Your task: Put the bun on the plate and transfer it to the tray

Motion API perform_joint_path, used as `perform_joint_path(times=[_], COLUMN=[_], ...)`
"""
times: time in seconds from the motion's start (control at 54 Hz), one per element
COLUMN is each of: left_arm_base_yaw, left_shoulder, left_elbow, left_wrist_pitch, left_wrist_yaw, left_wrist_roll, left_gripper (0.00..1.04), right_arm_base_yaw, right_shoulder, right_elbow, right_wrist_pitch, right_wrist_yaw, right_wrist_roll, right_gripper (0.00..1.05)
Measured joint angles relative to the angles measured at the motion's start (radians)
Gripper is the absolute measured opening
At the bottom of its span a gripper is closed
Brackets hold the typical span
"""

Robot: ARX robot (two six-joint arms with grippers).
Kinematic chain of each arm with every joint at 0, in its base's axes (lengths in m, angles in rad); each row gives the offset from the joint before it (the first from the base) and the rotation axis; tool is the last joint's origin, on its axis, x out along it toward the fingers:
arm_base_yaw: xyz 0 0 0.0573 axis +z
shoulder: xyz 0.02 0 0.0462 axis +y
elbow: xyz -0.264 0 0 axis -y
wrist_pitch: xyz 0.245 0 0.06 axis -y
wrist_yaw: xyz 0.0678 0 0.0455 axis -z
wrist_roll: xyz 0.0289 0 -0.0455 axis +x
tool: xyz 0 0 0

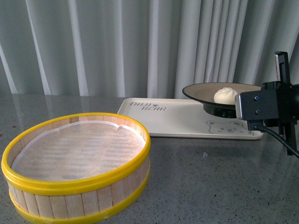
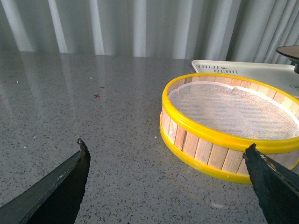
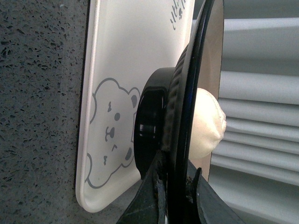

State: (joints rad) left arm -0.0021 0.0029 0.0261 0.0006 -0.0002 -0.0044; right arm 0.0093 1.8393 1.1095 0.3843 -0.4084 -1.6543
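Nearest, one steamer basket (image 1: 77,163) sat at the counter's (image 1: 210,177) front left. One tray (image 1: 177,119) lay toward the far right. One plate (image 1: 196,90), partly hidden behind the wrist camera (image 1: 254,106), carried one bun (image 1: 226,95) over the tray's bear end; contact was indeterminable. Right gripper (image 3: 176,184) clamped the plate rim. Left gripper (image 2: 167,145) stood spread, holding nothing.

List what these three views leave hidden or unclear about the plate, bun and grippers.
- Front view: the wrist camera covers where the right gripper meets the plate; the pleats of the bun are too small to read.
- Right wrist view: the plate's rim hides half the bun; whether its foot touches the tray is unclear.
- Left wrist view: the frame edge cuts off the plate; the bun is unseen.
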Motion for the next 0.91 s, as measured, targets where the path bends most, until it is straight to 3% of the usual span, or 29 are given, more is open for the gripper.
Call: perform_joint_path(times=[0.908], left_arm_base_yaw=[0.000], left_shoulder=[0.000], left_elbow=[0.000], left_wrist_pitch=[0.000], left_wrist_yaw=[0.000], left_wrist_roll=[0.000], left_gripper=[0.98], right_arm_base_yaw=[0.032], right_shoulder=[0.159], right_elbow=[0.186], right_wrist_pitch=[-0.067], right_wrist_yaw=[-0.012], right_wrist_roll=[-0.033], right_gripper=[0.03])
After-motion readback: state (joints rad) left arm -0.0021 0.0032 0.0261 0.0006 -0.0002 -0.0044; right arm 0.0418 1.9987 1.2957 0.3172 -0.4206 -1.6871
